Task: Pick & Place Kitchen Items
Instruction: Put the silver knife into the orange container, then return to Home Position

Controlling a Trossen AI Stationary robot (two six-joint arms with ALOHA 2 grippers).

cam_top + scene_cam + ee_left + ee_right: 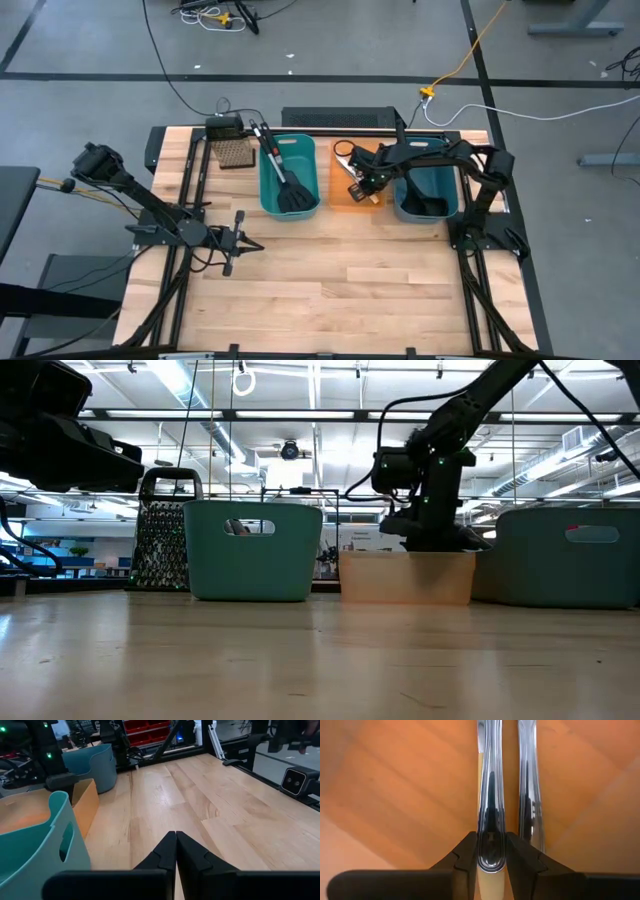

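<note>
A silver table knife [491, 815] sat clamped between the right gripper [491, 851] fingers inside the orange bin [343, 195], beside a second knife [529, 795]; the left gripper [175, 851], jaws together, waited well clear of the bin.

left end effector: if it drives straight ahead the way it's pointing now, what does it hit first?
Probably nothing on the table. The left end effector, shut, points across bare table; the teal bin and orange bin sit off to one side. Past the table edge, a dark frame seems to lie ahead, though depth is unclear.
</note>
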